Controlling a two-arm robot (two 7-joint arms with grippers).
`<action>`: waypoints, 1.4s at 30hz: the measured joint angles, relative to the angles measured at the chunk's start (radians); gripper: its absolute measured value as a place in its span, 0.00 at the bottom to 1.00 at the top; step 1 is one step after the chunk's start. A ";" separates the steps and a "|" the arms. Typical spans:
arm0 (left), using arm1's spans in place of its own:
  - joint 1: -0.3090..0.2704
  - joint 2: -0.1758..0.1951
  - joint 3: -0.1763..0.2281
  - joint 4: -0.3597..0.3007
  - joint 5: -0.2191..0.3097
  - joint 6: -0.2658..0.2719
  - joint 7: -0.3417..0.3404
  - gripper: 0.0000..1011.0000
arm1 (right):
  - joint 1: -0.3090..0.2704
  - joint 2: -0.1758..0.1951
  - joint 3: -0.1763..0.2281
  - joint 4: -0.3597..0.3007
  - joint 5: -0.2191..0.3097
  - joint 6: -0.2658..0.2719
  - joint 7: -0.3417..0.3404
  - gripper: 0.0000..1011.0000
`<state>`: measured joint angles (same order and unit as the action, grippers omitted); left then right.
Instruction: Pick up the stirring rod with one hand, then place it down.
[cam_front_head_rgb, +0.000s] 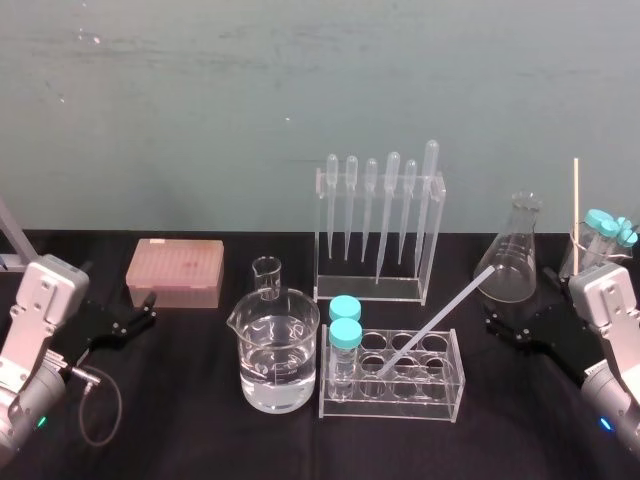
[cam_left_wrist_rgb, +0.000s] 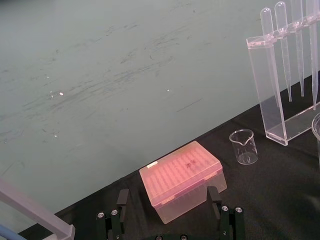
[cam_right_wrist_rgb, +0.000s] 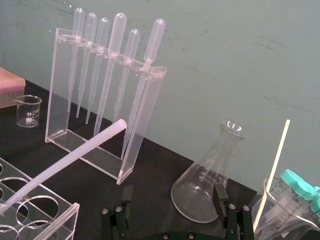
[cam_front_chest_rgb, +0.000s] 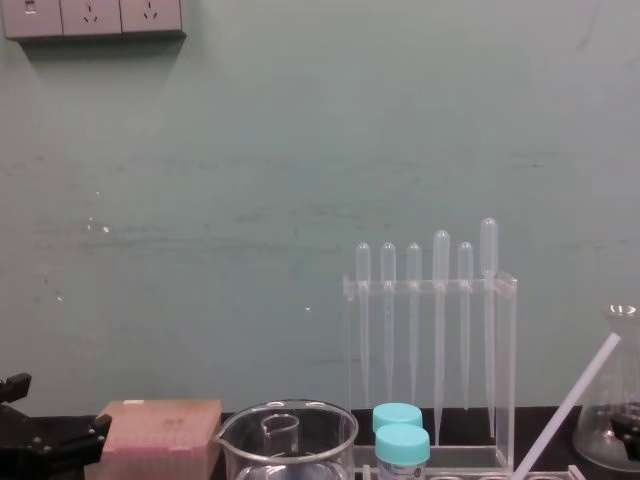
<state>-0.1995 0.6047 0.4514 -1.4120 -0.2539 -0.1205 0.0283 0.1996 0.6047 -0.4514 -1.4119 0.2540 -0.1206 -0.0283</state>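
stirring rod (cam_front_head_rgb: 437, 320) leans in tube rack (cam_front_head_rgb: 440, 397), apparently untouched.

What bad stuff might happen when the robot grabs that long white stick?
The stirring rod leans in the test tube rack, so pulling it sideways might tip the rack and its capped tubes. The glass flask stands close beside the right gripper and the rod's top end; a wide swing might knock it.

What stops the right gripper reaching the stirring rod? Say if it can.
Probably yes. The stirring rod leans from the test tube rack, upper end toward the right gripper, jaws open; the flask and a beaker of capped tubes stand close by. Left gripper sits far left.
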 joint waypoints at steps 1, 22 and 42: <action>0.000 0.000 0.000 0.000 0.000 0.000 0.000 0.99 | 0.000 0.000 0.000 0.000 0.000 0.000 0.000 0.99; 0.000 0.000 0.000 0.000 0.000 0.000 0.000 0.99 | 0.000 0.000 0.000 0.000 0.000 0.000 0.000 0.99; 0.000 0.000 0.000 0.000 0.000 0.000 0.000 0.99 | 0.000 0.000 0.000 0.000 0.000 0.000 0.000 0.99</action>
<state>-0.1995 0.6047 0.4514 -1.4120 -0.2539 -0.1205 0.0283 0.1996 0.6047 -0.4514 -1.4120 0.2540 -0.1205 -0.0283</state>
